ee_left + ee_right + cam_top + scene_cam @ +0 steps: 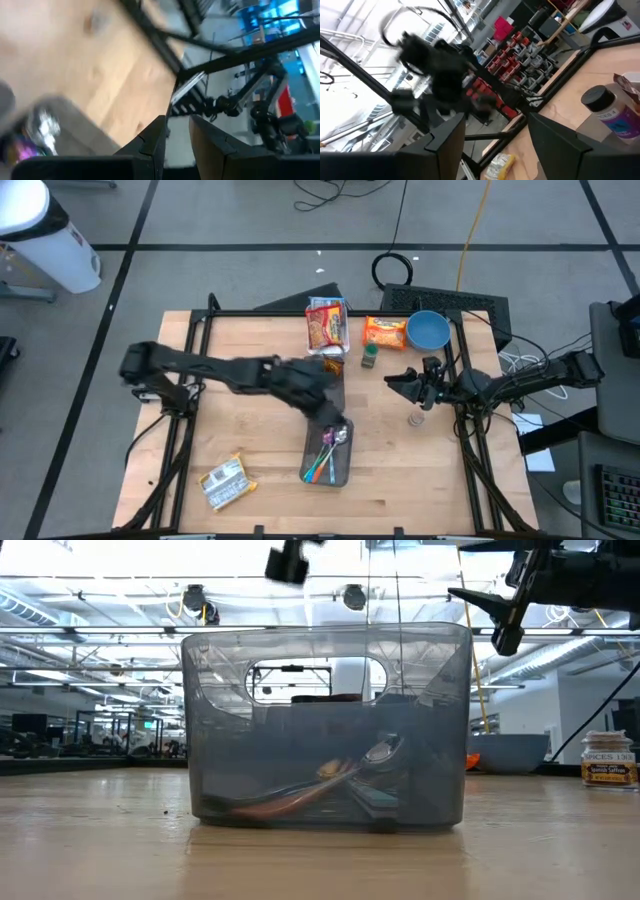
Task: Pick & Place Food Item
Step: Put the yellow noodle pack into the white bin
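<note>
My left gripper [332, 416] hovers over the far end of a grey bin [340, 470] that holds spoons and coloured utensils. Its fingers [155, 140] stand a little apart with nothing between them. My right gripper [398, 383] is open and empty above the table's right part, pointing toward the left arm; it also shows in the low view [500, 615]. A ramen packet [327, 325] and an orange packet [384, 332] lie flat at the far edge. A yellow-and-white snack bag [225, 482] lies flat near the near left corner.
A blue bowl [428, 330] stands at the far right. A small green-lidded spice jar [369, 357] stands near the packets, and a small jar [417, 418] stands below my right gripper. In the low view the bin [325, 730] fills the middle. Bare wood lies at the left and near right.
</note>
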Motion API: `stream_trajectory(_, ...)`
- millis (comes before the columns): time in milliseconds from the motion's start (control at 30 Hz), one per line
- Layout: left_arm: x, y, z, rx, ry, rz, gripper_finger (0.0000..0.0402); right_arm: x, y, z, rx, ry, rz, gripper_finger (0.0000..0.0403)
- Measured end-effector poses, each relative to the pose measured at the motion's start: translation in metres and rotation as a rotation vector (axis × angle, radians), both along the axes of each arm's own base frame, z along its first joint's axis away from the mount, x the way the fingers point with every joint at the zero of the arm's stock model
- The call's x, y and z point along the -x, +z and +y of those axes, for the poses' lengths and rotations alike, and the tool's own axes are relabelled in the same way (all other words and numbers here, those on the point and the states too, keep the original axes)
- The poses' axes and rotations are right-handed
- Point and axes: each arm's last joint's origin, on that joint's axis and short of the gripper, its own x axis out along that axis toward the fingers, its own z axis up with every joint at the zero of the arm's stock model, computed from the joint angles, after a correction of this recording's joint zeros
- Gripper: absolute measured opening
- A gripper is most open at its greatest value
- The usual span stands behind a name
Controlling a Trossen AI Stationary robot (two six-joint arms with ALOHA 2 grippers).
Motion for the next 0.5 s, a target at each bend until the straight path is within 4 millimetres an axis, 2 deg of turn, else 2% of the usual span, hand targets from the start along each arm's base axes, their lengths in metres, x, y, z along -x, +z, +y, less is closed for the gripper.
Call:
stream_trajectory(133,0.033,0.044,0.002,-0.202,0.040,-0.169,0.0093,0.000,-0.001,0.000,0.001,0.000,0.011,0.0210)
stream_trajectory(233,0.061,0.069,0.001,-0.327,0.129,-0.232,0.0093,0.000,-0.001,0.000,0.001,0.000,0.011,0.0210)
stream_trajectory(333,0.085,0.081,0.000,-0.445,0.223,-0.215,0.0093,0.000,-0.001,0.000,0.003,-0.001,0.015,0.0210)
stream_trajectory(500,0.117,0.082,-0.005,-0.673,0.384,-0.078,0.0093,-0.001,-0.005,0.000,0.009,-0.003,0.049,0.0210)
